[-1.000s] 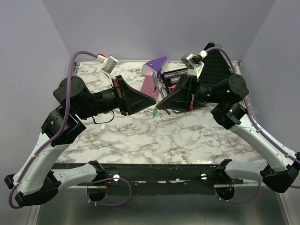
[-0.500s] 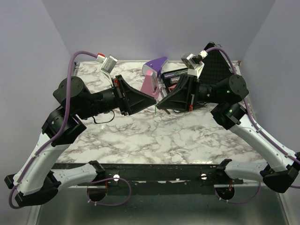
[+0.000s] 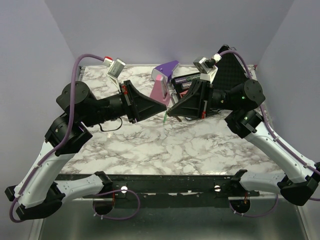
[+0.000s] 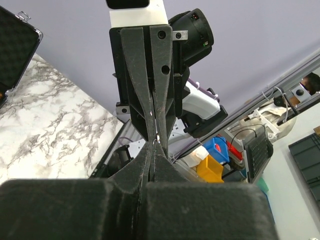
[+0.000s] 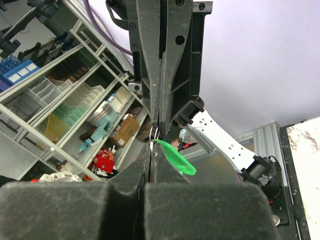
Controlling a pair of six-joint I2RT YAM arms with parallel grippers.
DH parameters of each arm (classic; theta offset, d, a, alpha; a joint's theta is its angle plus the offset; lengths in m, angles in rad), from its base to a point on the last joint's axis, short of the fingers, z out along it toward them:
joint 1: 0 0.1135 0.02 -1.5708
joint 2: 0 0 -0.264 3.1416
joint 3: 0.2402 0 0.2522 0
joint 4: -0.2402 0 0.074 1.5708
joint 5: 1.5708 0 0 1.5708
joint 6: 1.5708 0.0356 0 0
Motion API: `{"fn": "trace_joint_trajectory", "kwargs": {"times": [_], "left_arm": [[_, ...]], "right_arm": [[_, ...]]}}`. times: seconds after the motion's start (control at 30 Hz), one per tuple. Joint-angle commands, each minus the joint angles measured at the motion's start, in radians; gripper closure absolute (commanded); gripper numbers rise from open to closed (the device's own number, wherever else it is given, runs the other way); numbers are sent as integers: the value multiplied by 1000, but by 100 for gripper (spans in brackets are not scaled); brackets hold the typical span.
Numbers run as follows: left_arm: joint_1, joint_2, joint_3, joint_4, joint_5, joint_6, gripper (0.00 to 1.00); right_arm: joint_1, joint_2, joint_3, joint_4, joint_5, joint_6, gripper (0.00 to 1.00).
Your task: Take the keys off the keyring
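Right wrist view: at the bottom of the frame the right gripper has its fingers pressed flat together. They pinch the keyring, a thin wire loop showing just above the tips at centre. The green key hangs off that loop, its head poking out to the lower right of the pinch, free of both sets of fingers. Directly above, coming down from the top edge, the left gripper is clenched too, tip to tip with the right. Whether its pads have caught the ring, a key blade or nothing is too small to tell.

In the top external view the two tips meet at centre frame, raised off the marble table, with the key dangling beneath. The purple-and-pink wedge stands beyond them, upper centre.

The step in hand looks like the two-handed hold on the ring, with no key off yet. The next move probably calls for one gripper to steady the ring while the other slides the key round the coil to its split end. A hard pull apart would likely just slip the wire out.
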Motion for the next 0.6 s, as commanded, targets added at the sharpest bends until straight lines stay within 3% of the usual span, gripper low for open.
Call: {"fn": "trace_joint_trajectory", "kwargs": {"times": [0.0, 0.3, 0.57], "left_arm": [[-4, 19, 34, -35, 27, 37, 100], [-6, 86, 172, -273, 76, 188, 100], [-6, 123, 192, -356, 172, 247, 100]], "right_arm": [[4, 1, 1, -1, -11, -11, 99], [4, 4, 36, -124, -31, -84, 99], [4, 26, 79, -220, -57, -135, 99]]}}
